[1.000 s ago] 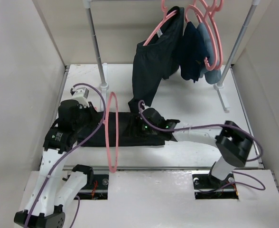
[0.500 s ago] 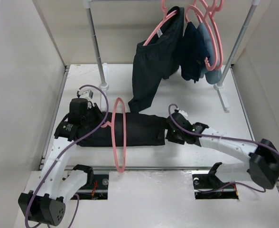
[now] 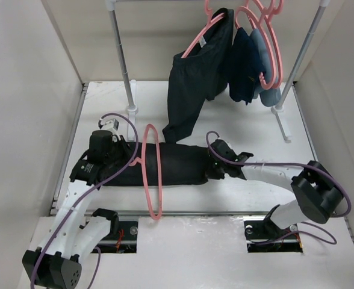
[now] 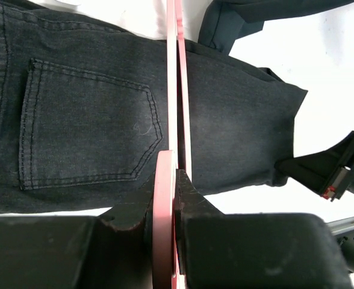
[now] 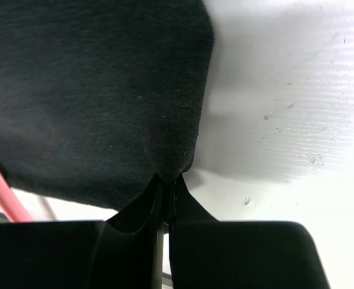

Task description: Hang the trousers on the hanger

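Observation:
The black trousers (image 3: pixel 177 165) lie folded across the table, a stitched back pocket (image 4: pixel 86 126) facing up. A pink hanger (image 3: pixel 158 180) stands on edge across them, just left of their middle. My left gripper (image 3: pixel 127 158) is shut on its hook side, and the pink plastic (image 4: pixel 165 198) is pinched between the jaws. I cannot tell whether the cloth passes through the hanger. My right gripper (image 3: pixel 212 170) is shut on the right end of the trousers (image 5: pixel 105 90), with the cloth's edge (image 5: pixel 174 168) caught between the fingertips.
A clothes rail at the back holds a dark garment (image 3: pixel 195 78) on a pink hanger, its lower end reaching the table just behind the trousers. Navy (image 3: pixel 243 66) and pale-blue clothes (image 3: pixel 267 60) hang beside it. Rail posts (image 3: pixel 123 66) (image 3: pixel 300 60) stand on the table.
The right gripper left the middle of the trousers, went to their right end while open, and has now shut on the cloth edge. The left gripper shifted the hanger slightly right.

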Available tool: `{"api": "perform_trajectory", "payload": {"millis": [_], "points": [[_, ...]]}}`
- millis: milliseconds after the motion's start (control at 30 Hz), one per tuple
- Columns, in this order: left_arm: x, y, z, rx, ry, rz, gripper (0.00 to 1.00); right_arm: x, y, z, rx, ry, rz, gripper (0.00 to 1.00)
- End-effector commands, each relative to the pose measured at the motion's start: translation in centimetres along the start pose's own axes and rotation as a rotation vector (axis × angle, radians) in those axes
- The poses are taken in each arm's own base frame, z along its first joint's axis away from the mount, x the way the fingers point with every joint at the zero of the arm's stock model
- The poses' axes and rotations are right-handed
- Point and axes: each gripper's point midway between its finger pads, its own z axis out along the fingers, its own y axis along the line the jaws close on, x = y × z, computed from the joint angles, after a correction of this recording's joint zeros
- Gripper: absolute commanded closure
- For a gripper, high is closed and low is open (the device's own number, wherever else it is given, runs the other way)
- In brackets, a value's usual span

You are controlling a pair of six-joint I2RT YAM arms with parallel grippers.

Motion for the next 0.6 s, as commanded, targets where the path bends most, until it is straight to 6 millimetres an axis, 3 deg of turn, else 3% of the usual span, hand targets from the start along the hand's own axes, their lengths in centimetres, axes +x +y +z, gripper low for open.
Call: {"api": "perform_trajectory", "payload": {"millis": [0,67,100,167,200,233,267,333,367,467,500,567], "points": [[-0.1,-0.5,0.0,0.026,-0.015,-0.001,1.0,-3.3,7.2,-3.4,-0.237,-0.128,-0.093,1.0],[-0.1,-0.5,0.0,0.026,-0.015,-0.001,1.0,-4.4,10.8,-5.8,-0.298,-0.228,-0.218,1.0],[-0.1,-0.6,0.0,0.034,-0.01,-0.001,1.0,-4.2,15.6,-8.4,-0.394,-0.267,-0.293,1.0],[0.3,-0.4,0.1,0.03,-0.003,-0.002,1.0,-2.7,18.3,-7.9,-0.384,-0.242,-0.452,1.0],[0.1,-0.5,0.2,0.034,-0.01,-0.001,1.0,-0.9,20.4,-8.1,-0.41,-0.22,-0.522,1.0],[0.2,-0.4,0.3,0.03,-0.003,-0.002,1.0,-1.0,23.5,-9.4,-0.469,-0.231,-0.555,1.0],[0.2,-0.4,0.3,0.03,-0.003,-0.002,1.0,0.2,24.3,-7.2,-0.469,-0.192,-0.593,1.0],[0.2,-0.4,0.3,0.03,-0.003,-0.002,1.0,1.7,25.8,-6.1,-0.539,-0.13,-0.612,1.0],[0.2,-0.4,0.3,0.03,-0.003,-0.002,1.0,2.2,26.4,-4.5,-0.556,-0.122,-0.615,1.0],[0.0,-0.6,0.0,0.034,-0.009,-0.001,1.0,3.6,26.0,-1.7,-0.546,-0.067,-0.628,1.0],[-0.1,-0.7,-0.2,0.034,-0.009,-0.001,1.0,4.6,25.5,0.2,-0.533,-0.028,-0.635,1.0],[-0.3,-0.7,-0.4,0.024,-0.013,-0.002,1.0,5.2,25.3,1.4,-0.548,0.011,-0.638,1.0]]}}
